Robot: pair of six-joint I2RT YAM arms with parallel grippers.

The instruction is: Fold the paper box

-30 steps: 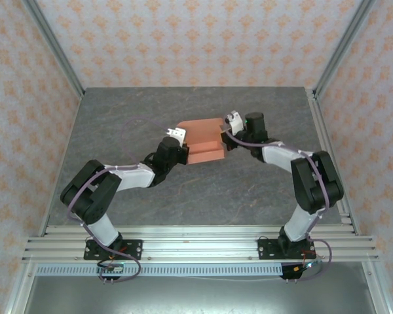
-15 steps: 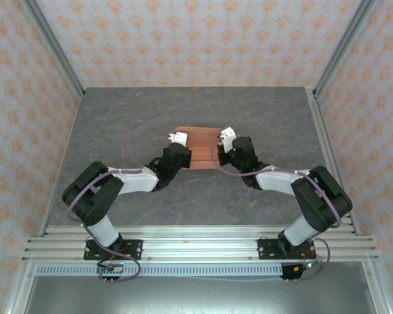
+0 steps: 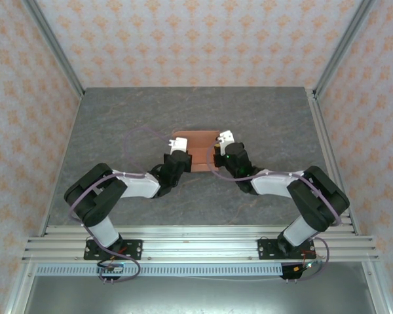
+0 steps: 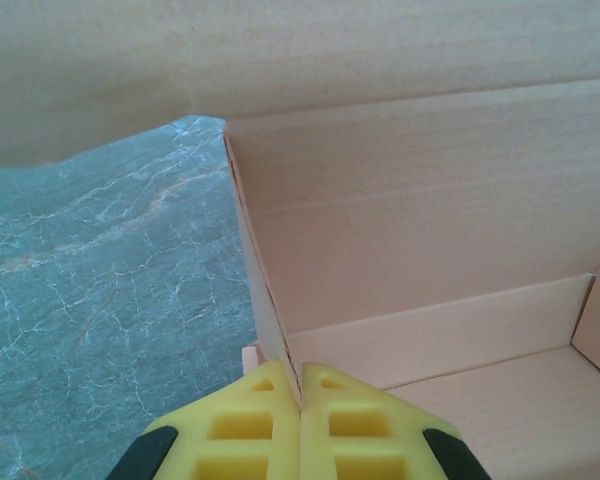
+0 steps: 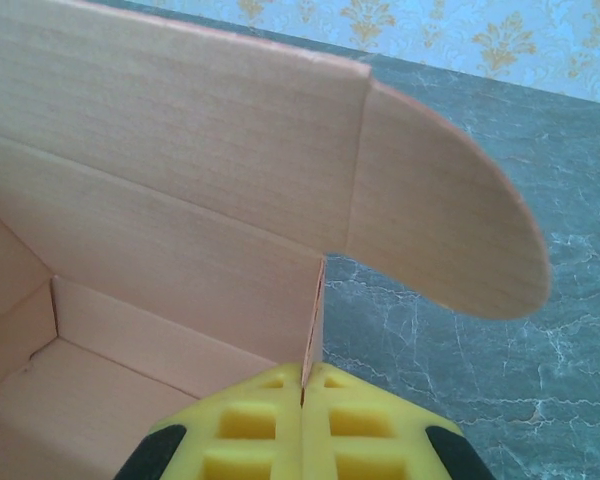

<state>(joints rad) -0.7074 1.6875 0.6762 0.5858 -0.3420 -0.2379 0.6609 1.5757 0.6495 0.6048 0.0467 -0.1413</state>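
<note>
Pinching left side wall of paper box (image 4: 430, 250), left tool (image 4: 300, 385) has yellow jaws pressed together on thin cardboard edge. Box sits at middle of desk (image 3: 118, 124), between both arms, open side up, lid panel (image 5: 180, 110) raised at far side. Top view: wrists hide near part of box, walls hard to make out. Wrist views show inside: floor, back wall, creases. Right tool (image 5: 302, 385) likewise clamped on right side wall. Rounded tab (image 5: 440, 230) juts right of lid; matching flap in left wrist view cut off by frame edge.
</note>
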